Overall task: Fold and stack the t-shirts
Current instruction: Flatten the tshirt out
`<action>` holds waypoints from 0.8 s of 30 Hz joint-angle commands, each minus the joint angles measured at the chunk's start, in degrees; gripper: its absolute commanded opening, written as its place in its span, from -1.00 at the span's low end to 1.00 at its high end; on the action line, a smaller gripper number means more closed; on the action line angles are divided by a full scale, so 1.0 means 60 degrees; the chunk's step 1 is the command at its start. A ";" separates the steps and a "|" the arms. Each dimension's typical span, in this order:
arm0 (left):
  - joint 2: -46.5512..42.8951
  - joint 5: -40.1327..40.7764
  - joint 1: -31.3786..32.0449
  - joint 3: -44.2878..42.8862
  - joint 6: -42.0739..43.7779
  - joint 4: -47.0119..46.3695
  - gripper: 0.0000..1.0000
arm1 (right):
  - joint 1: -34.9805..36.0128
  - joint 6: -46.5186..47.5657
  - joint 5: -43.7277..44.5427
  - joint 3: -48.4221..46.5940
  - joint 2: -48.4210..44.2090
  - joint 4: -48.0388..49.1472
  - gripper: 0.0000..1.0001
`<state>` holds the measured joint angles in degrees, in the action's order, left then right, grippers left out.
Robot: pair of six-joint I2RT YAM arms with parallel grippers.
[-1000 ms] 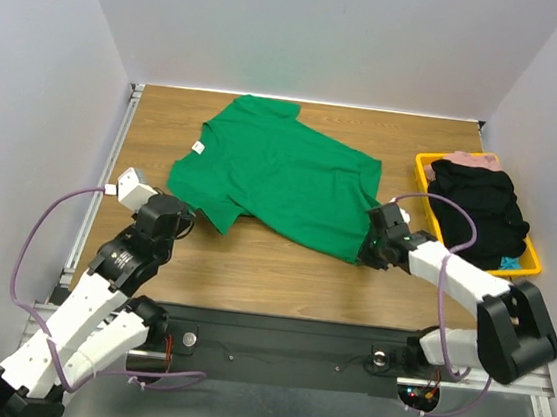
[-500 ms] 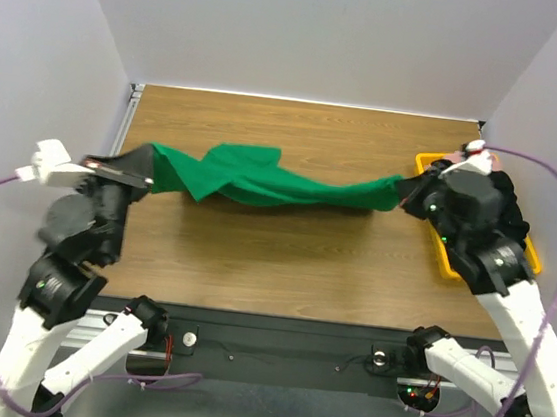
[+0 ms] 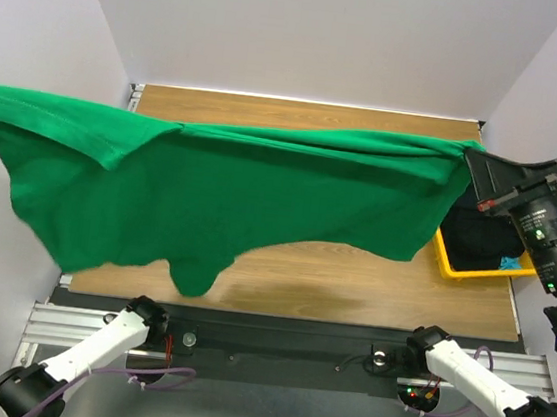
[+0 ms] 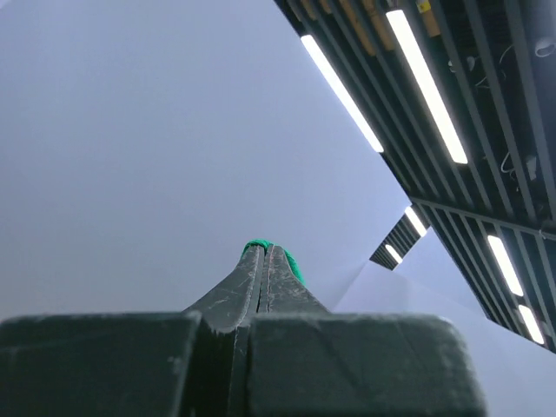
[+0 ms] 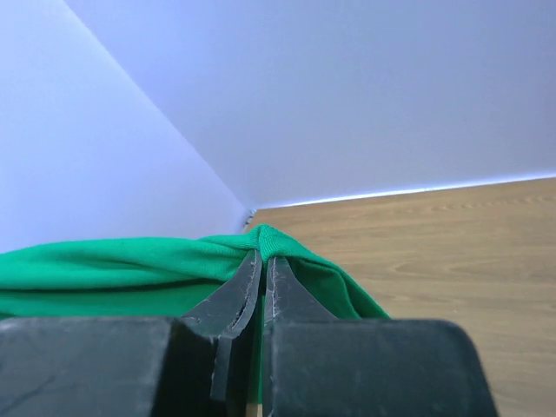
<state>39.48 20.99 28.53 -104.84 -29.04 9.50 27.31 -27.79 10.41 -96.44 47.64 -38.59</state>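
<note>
Wooden surface [image 3: 371, 279] lies below the green t-shirt [image 3: 240, 194], which hangs stretched aloft, long axis left to right. We find the left hand [image 4: 263, 254] and right hand [image 5: 263, 261] clamped on opposite ends.

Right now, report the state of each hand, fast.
Left hand: closed, pinching an edge of the green t-shirt.
Right hand: closed, gripping the same shirt at its other end.
</note>
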 commanded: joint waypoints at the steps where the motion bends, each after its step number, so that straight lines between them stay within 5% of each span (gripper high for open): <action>1: 0.0772 0.0146 0.0034 -0.0063 0.0869 -0.0366 -1.00 | 0.0048 0.0310 0.0182 -0.0172 0.0160 -0.0146 -0.99; 11: 0.3198 0.3956 -0.0155 0.2367 0.1075 -0.1202 -1.00 | 0.0019 -0.0010 0.2905 0.1524 0.2778 0.0132 -0.99; 18: 0.6025 0.0913 -0.2819 0.4609 -0.0302 -0.1988 -1.00 | -0.0756 -0.0787 0.2529 0.3518 0.4934 0.1493 -0.99; 24: 0.9236 -0.0305 -0.3290 0.5125 -0.0287 -0.2843 -1.00 | -0.1636 -0.0920 0.1268 0.4064 0.7964 0.2769 -0.89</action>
<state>91.74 23.49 9.91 -72.38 -29.63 -0.62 19.88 -31.64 20.93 -70.63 88.62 -30.89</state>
